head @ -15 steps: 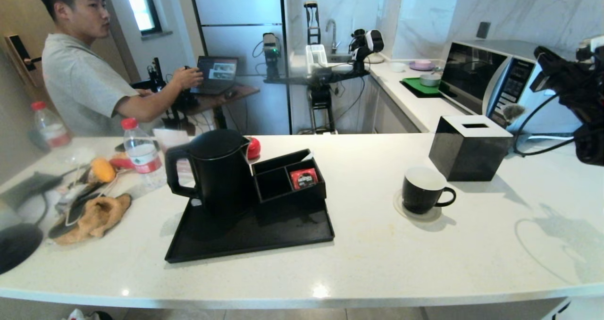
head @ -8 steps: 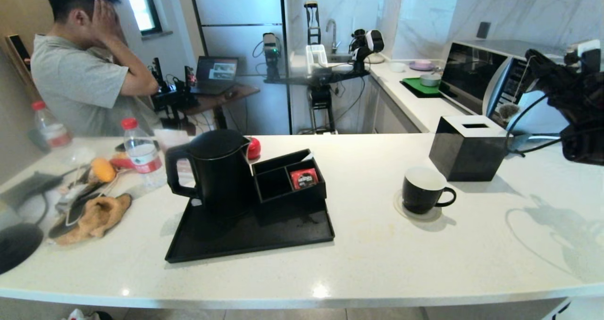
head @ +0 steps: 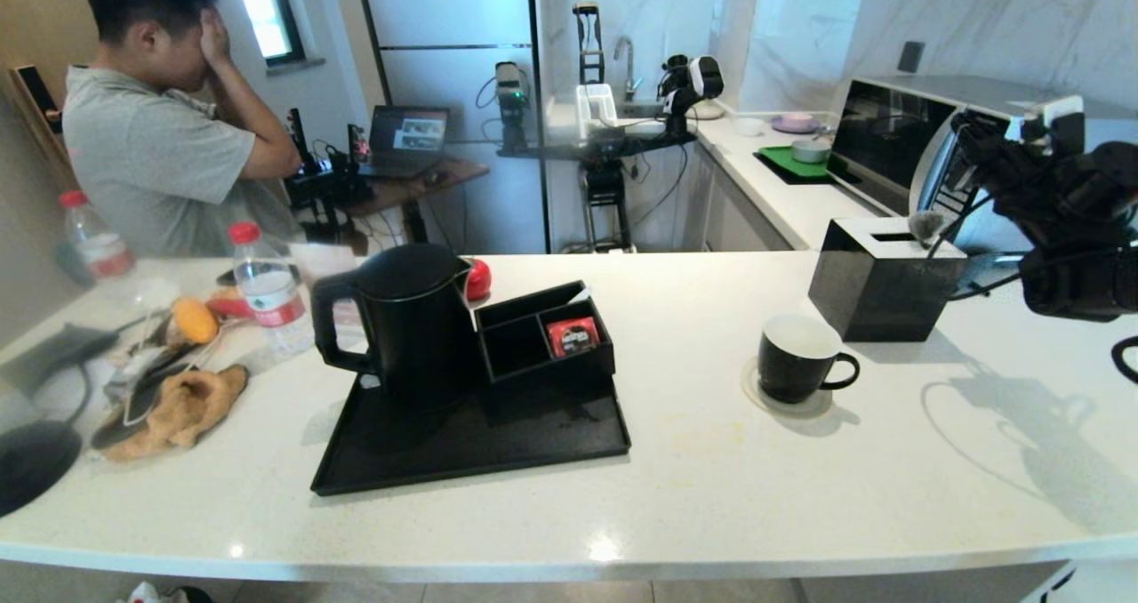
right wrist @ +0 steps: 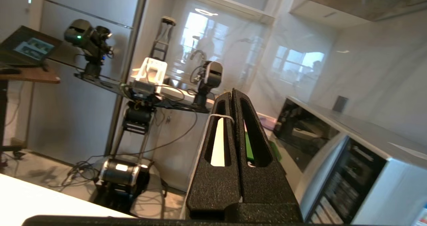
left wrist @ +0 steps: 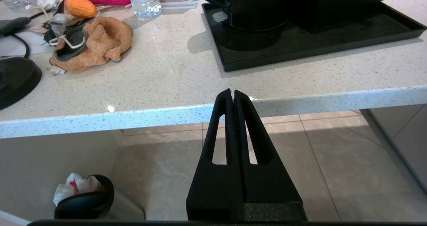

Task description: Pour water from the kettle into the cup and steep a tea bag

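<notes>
White speckled counter with what we find resting on it

On the counter we see a black tray left of centre, a round coaster to its right, and a black cube tissue box behind that. At the far left lie a clear bottle with a red cap, an orange-brown cloth, an orange object and a dark round object at the edge. A red round thing sits behind the tray.
</notes>
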Controlling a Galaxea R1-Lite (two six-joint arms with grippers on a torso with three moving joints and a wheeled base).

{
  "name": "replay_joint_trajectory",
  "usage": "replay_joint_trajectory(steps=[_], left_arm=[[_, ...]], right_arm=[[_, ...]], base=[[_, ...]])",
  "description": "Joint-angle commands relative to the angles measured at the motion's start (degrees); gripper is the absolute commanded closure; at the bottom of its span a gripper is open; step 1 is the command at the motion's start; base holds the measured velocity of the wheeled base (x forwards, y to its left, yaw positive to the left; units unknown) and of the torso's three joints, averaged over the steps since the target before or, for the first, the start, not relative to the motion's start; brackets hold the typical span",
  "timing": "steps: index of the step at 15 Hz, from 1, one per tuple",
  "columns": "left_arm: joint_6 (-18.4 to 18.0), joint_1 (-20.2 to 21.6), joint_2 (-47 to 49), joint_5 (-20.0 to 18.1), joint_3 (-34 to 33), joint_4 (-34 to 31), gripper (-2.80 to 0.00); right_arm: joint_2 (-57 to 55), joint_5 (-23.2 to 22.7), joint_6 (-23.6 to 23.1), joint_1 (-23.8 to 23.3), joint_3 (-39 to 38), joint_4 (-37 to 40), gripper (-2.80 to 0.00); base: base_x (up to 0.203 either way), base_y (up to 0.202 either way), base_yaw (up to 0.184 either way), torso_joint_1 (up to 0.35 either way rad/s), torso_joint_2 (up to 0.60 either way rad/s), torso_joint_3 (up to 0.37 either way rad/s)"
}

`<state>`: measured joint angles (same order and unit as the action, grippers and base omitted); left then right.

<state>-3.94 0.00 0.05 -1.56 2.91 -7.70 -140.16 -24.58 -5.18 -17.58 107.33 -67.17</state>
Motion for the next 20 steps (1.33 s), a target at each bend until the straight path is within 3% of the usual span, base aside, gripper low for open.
replay_joint_trajectory(steps=[1, 7, 20], left_arm=[[-0.02, 0.00, -0.05, -0.02, -0.01, -0.03, 0.00], [-0.02, 0.00, -0.05, -0.02, -0.01, -0.03, 0.00], [-0.02, 0.00, -0.05, -0.02, -0.01, -0.03, 0.00]], right_arm=[[-0.03, -0.21, -0.09, 0.91, -0.01, -0.33, 0.00], [-1.87, -0.05, 0.00, 2.03, 4.38, 1.37, 0.00], [-6.03, 0.32, 1.84, 1.76, 4.65, 1.61, 0.00]], base=[[0.000, 0.000, 0.000, 0.000, 0.00, 0.000], [0.000, 0.000, 0.000, 0.000, 0.00, 0.000], [0.000, 0.000, 0.000, 0.000, 0.00, 0.000]])
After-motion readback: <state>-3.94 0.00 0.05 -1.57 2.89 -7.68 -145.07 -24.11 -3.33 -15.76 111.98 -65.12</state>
